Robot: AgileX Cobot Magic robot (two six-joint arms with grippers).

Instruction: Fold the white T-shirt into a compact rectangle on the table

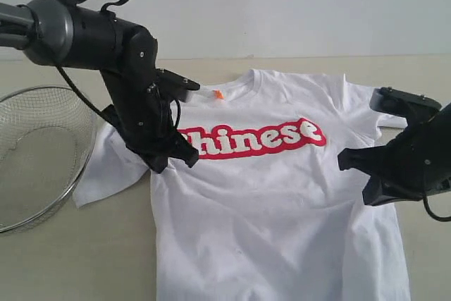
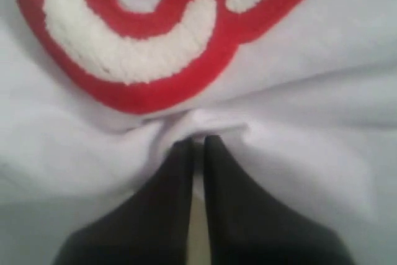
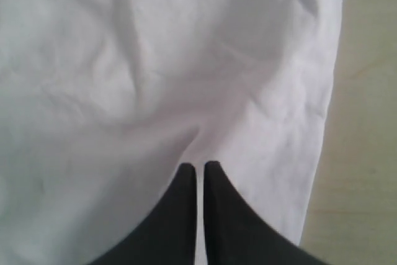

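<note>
White T-shirt (image 1: 282,202) lies print-up on counter (image 1: 106,259). L tool (image 2: 197,144) clenched on cloth by red print (image 2: 155,97); R tool (image 3: 200,169) shut and empty above cloth nr shirt's side edge.

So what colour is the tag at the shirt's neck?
Orange; the neck tag shows only in the exterior view.

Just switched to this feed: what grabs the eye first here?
The white T-shirt lies face up across the table, its red "Chinese" print bold on the chest. The left gripper is shut on puckered cloth right beside the print, and the right gripper is shut and empty above the cloth near the shirt's side edge. A round wire basket sits at the exterior view's left.
</note>
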